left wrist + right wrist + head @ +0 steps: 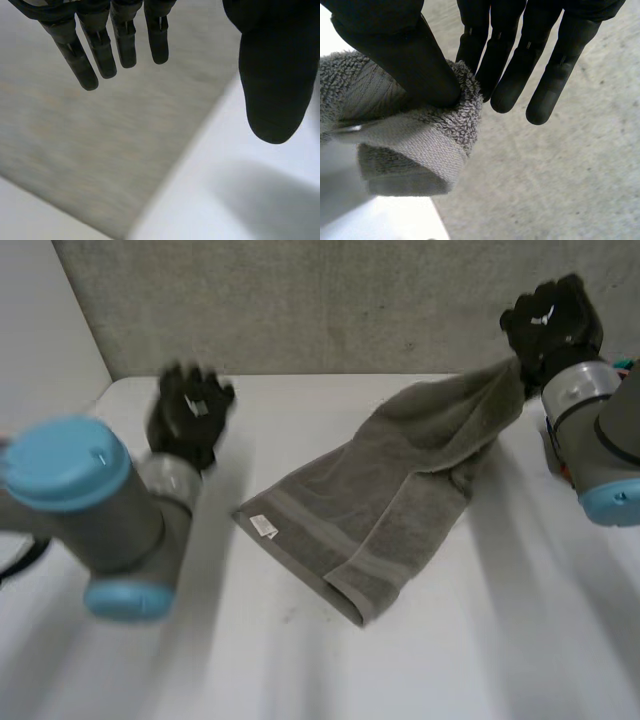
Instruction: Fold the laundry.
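Grey towel [400,490] and both hands at the white surface [300,670]. The right hand [552,325] is raised off the surface; its thumb [415,60] presses one corner of the towel against the fingers, so that the corner is pinched; the other fingers [550,75] reach straight past the cloth. From this hand the towel hangs down in a slope; its lower part lies on the surface, well apart from the hand, with a banded hem along the far edge; a small white label [263,526] sits at the corner nearest the left hand [190,412]. The left hand is lifted clear of the surface, beside the towel and apart from it; its fingers [100,50] are straight and slightly spread; its thumb [272,75] stands away from them; nothing lies between them. A grey wall [330,300] rises beyond both hands.
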`<action>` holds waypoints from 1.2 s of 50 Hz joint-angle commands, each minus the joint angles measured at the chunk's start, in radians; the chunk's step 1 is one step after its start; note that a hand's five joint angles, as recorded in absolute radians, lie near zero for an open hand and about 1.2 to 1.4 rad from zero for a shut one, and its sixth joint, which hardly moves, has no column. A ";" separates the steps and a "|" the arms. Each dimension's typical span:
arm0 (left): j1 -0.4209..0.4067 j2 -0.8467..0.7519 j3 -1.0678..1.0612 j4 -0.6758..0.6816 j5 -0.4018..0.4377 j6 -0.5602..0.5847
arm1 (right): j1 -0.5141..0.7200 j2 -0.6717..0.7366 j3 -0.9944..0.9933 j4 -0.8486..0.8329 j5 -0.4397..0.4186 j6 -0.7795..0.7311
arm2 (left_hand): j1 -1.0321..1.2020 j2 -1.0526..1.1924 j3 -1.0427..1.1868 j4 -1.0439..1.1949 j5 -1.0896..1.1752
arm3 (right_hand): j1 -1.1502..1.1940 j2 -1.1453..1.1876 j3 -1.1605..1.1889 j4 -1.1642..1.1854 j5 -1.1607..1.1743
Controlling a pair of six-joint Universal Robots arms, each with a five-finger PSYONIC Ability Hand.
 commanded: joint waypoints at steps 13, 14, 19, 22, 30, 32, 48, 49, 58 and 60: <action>-0.223 -0.086 0.114 -0.409 0.091 -0.626 | 0.062 -0.162 0.080 0.119 0.004 0.005 | 0.018 0.026 0.022 0.031 0.038 | 0.289 0.216 0.199 0.191 0.242; -0.229 -0.097 0.123 -0.430 0.104 -0.634 | 0.063 -0.167 0.086 0.119 0.004 0.005 | 0.018 0.026 0.022 0.031 0.038 | 0.289 0.216 0.199 0.191 0.242; -0.248 -0.147 0.142 -0.480 0.126 -0.633 | 0.060 -0.201 0.129 0.119 -0.003 0.005 | 0.026 0.035 0.030 0.039 0.046 | 0.289 0.216 0.199 0.191 0.242; -0.249 -0.167 0.146 -0.475 0.126 -0.633 | 0.057 -0.201 0.146 0.119 -0.004 0.004 | 0.053 0.061 0.057 0.066 0.073 | 0.289 0.216 0.199 0.191 0.242; -0.260 -0.236 0.197 -0.460 0.123 -0.622 | 0.050 -0.201 0.184 0.119 -0.007 0.004 | 0.153 0.161 0.157 0.166 0.173 | 0.289 0.216 0.199 0.191 0.242; -0.262 -0.259 0.215 -0.457 0.123 -0.599 | 0.050 -0.201 0.193 0.121 -0.006 0.002 | 0.185 0.193 0.189 0.198 0.205 | 0.289 0.216 0.199 0.191 0.242; -0.294 -0.309 0.258 -0.403 0.128 -0.522 | 0.047 -0.201 0.241 0.119 -0.009 0.002 | 0.633 0.642 0.637 0.646 0.653 | 0.289 0.216 0.199 0.191 0.242; -0.295 -0.309 0.258 -0.401 0.128 -0.521 | 0.047 -0.201 0.242 0.121 -0.009 0.002 | 0.701 0.709 0.705 0.714 0.721 | 0.289 0.216 0.199 0.191 0.242; -0.276 -0.257 0.248 -0.389 0.053 -0.507 | 0.047 -0.228 0.245 0.157 -0.004 -0.002 | 1.045 1.053 1.049 1.058 1.065 | 0.289 0.216 0.199 0.191 0.242; -0.251 -0.205 0.234 -0.388 0.010 -0.502 | 0.047 -0.254 0.242 0.206 -0.007 -0.007 | 1.045 1.053 1.049 1.058 1.065 | 0.289 0.216 0.199 0.191 0.242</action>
